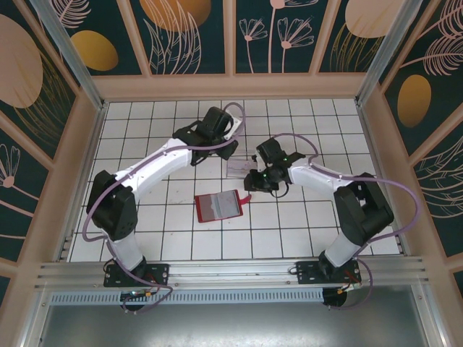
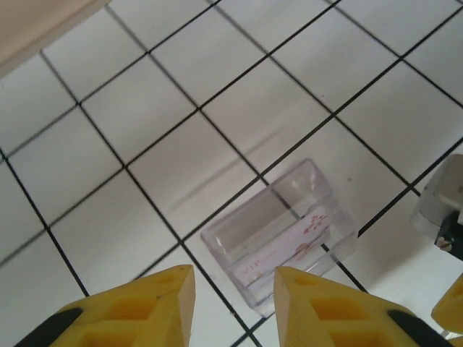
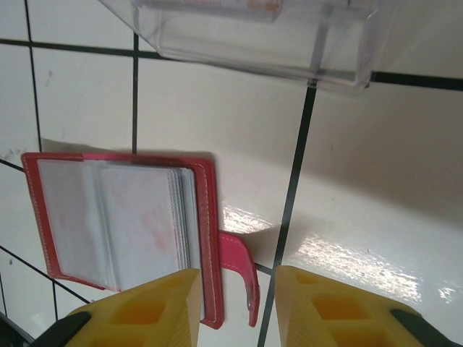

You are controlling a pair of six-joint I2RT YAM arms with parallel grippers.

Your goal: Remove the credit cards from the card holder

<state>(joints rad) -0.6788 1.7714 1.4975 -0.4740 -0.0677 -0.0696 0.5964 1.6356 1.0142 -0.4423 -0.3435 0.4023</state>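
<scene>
- Left wrist: my left gripper (image 2: 234,282), fingers partly apart, holds nothing (clear stand (image 2: 282,235) just beyond).
- Right wrist: my right gripper (image 3: 239,285), fingers partly apart, holds nothing; the red tab (image 3: 239,260) of the card holder (image 3: 116,224) shows in the gap.

Arm links: white shells on left arm (image 1: 155,166) and right arm (image 1: 322,173).
Joints: black rounded housings.
Cables (image 1: 90,217): lilac, looping along each arm.
Bases (image 1: 137,273): black plates, at 7 and 5 o'clock in the overhead view.
Left gripper (image 2: 233,275), right gripper (image 3: 239,273): yellow moulded fingers (image 2: 155,307) with recessed pockets and black strips at the outer edges.
</scene>
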